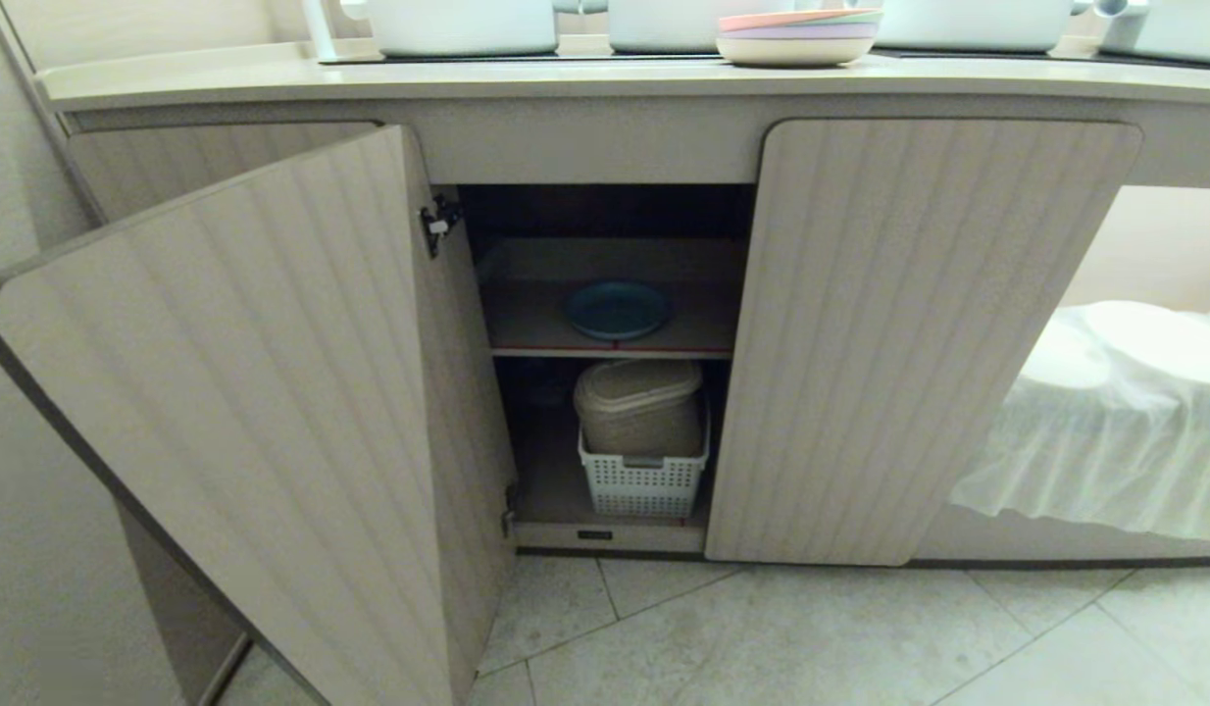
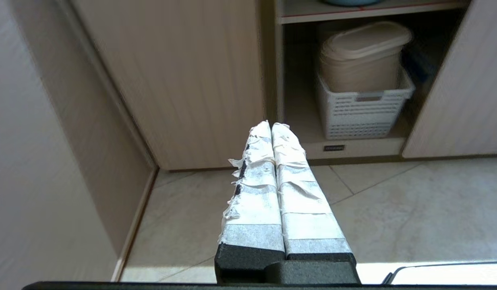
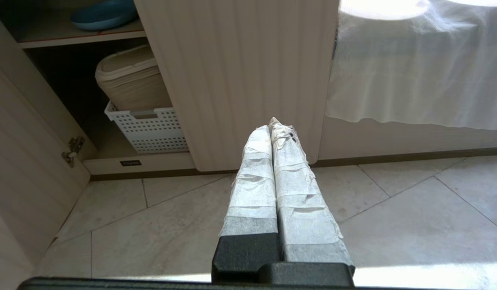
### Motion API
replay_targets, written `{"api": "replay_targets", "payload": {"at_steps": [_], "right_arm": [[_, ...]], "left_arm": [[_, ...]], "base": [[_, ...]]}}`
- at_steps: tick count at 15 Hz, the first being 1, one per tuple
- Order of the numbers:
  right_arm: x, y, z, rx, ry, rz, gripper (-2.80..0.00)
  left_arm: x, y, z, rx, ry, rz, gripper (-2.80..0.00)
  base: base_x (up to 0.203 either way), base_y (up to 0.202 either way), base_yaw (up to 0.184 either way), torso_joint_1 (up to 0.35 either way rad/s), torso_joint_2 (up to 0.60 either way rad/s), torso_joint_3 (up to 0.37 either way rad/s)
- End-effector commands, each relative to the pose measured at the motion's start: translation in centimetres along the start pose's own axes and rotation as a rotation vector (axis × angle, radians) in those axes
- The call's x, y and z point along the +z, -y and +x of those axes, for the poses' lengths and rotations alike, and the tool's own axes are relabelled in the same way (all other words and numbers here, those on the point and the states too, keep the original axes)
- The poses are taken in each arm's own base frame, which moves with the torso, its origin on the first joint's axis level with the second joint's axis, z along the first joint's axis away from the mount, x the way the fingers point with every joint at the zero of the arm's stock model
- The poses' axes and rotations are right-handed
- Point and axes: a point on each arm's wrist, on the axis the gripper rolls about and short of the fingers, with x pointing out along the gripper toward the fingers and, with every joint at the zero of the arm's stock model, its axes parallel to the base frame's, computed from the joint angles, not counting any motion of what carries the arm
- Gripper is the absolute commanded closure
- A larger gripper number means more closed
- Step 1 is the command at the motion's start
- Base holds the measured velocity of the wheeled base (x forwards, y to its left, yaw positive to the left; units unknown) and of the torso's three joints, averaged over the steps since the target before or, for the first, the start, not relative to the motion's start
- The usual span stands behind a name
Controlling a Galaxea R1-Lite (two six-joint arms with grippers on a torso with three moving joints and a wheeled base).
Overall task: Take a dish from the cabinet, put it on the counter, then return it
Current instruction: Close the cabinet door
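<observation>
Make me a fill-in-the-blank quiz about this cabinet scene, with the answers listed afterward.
1. The blue dish lies on the cabinet's ____ shelf.
2. The white basket holds a lidded ____ container.
3. The pastel plate stack sits on the ____.
4. Both the left hand and the right hand are ____.

Missing words: upper; beige; counter; shut

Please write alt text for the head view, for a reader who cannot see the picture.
A blue dish lies on the inner shelf of the cabinet, whose left door stands open. Below the shelf, a white basket holds a beige lidded container. Pastel plates are stacked on the counter above.
</observation>
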Motion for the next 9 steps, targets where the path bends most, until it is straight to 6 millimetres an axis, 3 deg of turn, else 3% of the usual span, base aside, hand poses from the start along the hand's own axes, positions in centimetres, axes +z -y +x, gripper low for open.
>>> {"api": "replay_targets", "payload": {"at_steps": [1, 7, 9], "right_arm": [[0.0, 0.0, 0.0, 0.001, 0.000, 0.001, 0.00], [0.0, 0.0, 0.0, -0.001, 0.000, 0.001, 0.00], [0.0, 0.0, 0.0, -0.001, 0.000, 0.000, 0.00]], "left_arm": [[0.0, 0.0, 0.0, -0.002, 0.000, 0.000, 0.00], [0.1, 0.0, 0.0, -0.004, 0.002, 0.023, 0.00], [1.4, -0.1, -0.4, 0.014, 0.010, 0.020, 0.00]], "base": [[0.000, 0.000, 0.000, 0.000, 0.00, 0.000], [0.000, 0.000, 0.000, 0.000, 0.00, 0.000], [0.000, 0.000, 0.000, 0.000, 0.00, 0.000]]}}
